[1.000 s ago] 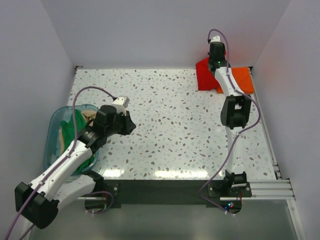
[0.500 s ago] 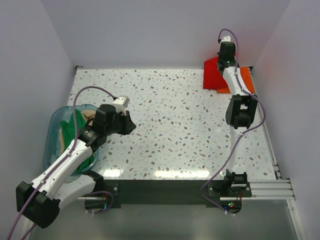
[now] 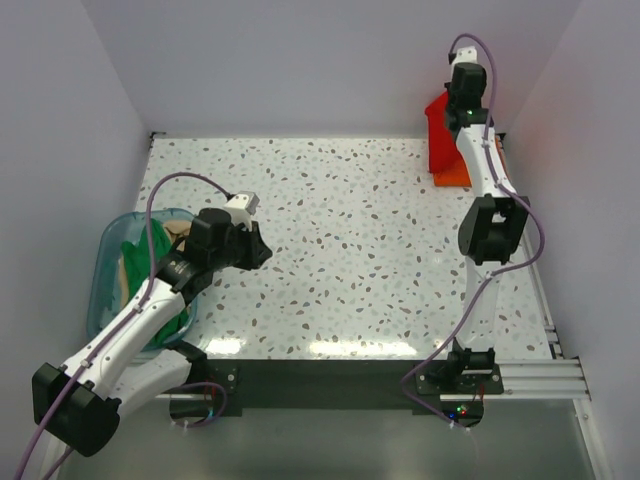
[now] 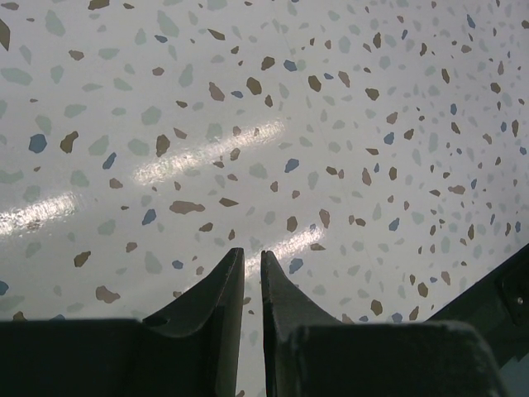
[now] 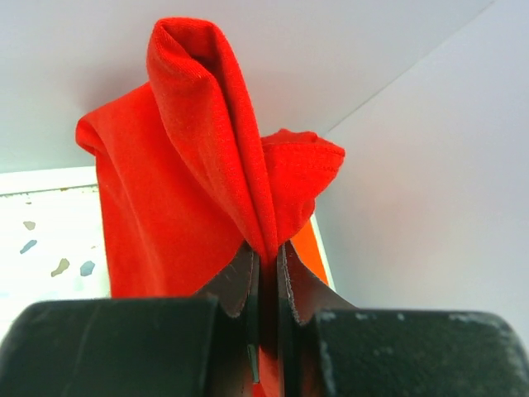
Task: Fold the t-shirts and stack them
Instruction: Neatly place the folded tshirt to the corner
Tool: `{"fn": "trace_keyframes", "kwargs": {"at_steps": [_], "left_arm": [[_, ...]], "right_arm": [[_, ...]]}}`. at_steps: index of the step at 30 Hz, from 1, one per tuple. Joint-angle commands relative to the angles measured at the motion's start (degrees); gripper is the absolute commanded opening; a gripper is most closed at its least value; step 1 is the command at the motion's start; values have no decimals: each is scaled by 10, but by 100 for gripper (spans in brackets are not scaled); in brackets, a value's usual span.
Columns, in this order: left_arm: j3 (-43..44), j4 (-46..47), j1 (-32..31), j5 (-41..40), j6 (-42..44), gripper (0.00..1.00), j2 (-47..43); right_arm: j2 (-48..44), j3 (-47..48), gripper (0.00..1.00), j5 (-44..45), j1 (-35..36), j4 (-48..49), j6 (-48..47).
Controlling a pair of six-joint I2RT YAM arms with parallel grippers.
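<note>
cloth of the red t-shirt (image 5: 190, 182) is clamped tight between the fingers of the right gripper (image 5: 266, 256), which holds it lifted at the far right corner. the shirt hangs below the gripper with its long axis pointing down, over the orange t-shirt (image 3: 452, 178) lying on the table (image 3: 350, 250). the left gripper (image 4: 246, 258), jaws a narrow slit apart on nothing, hovers beside the tub (image 3: 108, 250) well apart from that corner, so lowering red onto orange looks like the right arm's job.
</note>
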Motion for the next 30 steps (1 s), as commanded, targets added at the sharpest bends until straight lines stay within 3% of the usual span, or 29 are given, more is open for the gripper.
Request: {"fn": "trace_keyframes", "kwargs": {"at_steps": [1,12,25,27,28,29,30], "left_arm": [[-7,17,4,12,12,18,-5],[-8,16,5,16,12,18,-6],[-8,16,7,19,12,18,0],[-8,17,7,21,12,18,1],[-8,17,7,21,12,18,1],[-8,17,8,23,12,18,1],[-8,17,8,23,12,19,1]], "right_arm": [[-63,-4,0,-4,-2,18,9],[-69,-41,0,14,-5,33,-7],[26,-45,0,67,-42,98,-23],[36,-46,11,89,-43,110,-26],[43,-46,36,97,-44,123,-26],[46,-48,52,114,-45,131,-27],[50,-46,75,120,-45,138,-27]]}}
